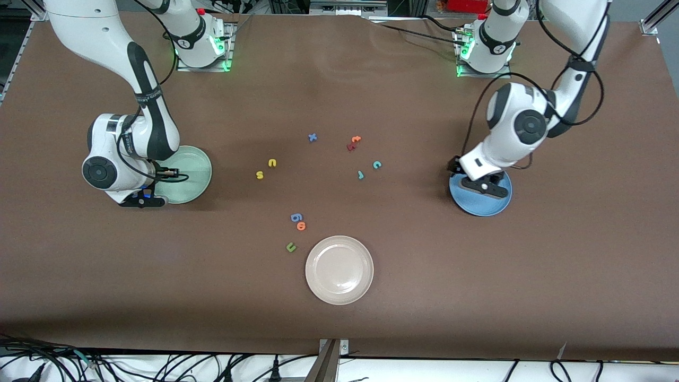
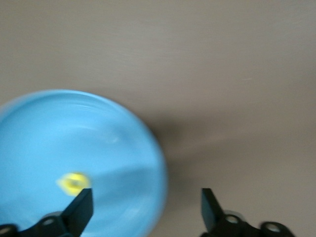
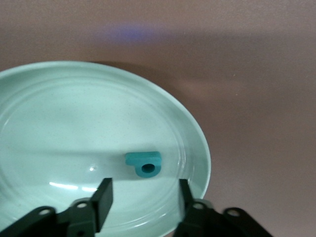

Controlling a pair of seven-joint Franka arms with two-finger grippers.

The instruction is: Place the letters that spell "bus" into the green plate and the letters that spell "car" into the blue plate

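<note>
A brown matte surface point(image 1: 371, 318) fills nearly everything seen, evenly lit with soft shadows. Black cables point(image 1: 159, 366) tangle along a white strip at its near edge. A metal frame point(image 1: 655, 21) stands at one corner.

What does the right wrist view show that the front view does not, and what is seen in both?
Only the right wrist view shows the teal b lying in the green plate, with the right tool open above it. Only the front view shows the yellow u and yellow s on the table, the blue plate under the left tool, and the white plate. Both show the green plate and the brown table.
</note>
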